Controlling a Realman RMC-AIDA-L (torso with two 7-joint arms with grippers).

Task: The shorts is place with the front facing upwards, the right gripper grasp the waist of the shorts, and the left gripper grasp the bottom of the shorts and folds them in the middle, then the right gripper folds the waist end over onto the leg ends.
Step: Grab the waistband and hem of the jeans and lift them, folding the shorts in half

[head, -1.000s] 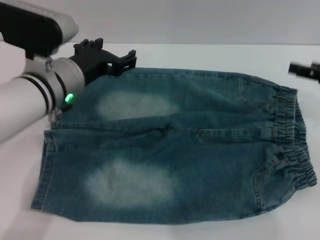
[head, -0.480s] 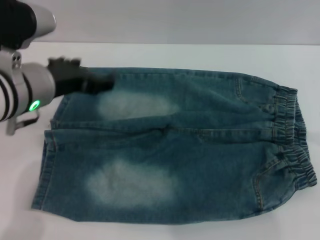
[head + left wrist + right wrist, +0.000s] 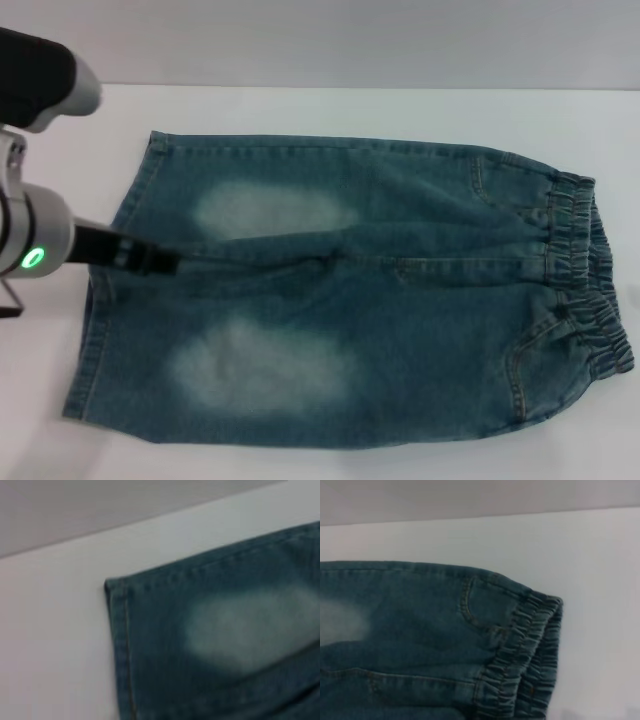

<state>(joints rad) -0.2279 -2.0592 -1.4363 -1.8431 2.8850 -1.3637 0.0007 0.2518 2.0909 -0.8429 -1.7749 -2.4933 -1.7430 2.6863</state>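
Observation:
Blue denim shorts [image 3: 400, 300] lie flat, front up, on the white table. The elastic waist [image 3: 592, 270] is at the right and the leg ends [image 3: 98, 320] at the left. My left gripper [image 3: 150, 260] appears as a dark blurred shape low over the leg ends, about where the two legs meet. The left wrist view shows a hem corner of the shorts [image 3: 112, 587] with a faded patch [image 3: 245, 630] beside it. The right wrist view shows the gathered waist [image 3: 530, 650] and a pocket seam [image 3: 467, 602]. My right gripper is out of view.
The white table [image 3: 400, 110] runs around the shorts on every side, with a grey wall behind it. My left arm's silver body with a green light [image 3: 35, 258] fills the left edge.
My left arm has pulled back to the left, and its gripper has swung from the far leg's hem corner to the middle of the leg ends. The right gripper has left the right edge.

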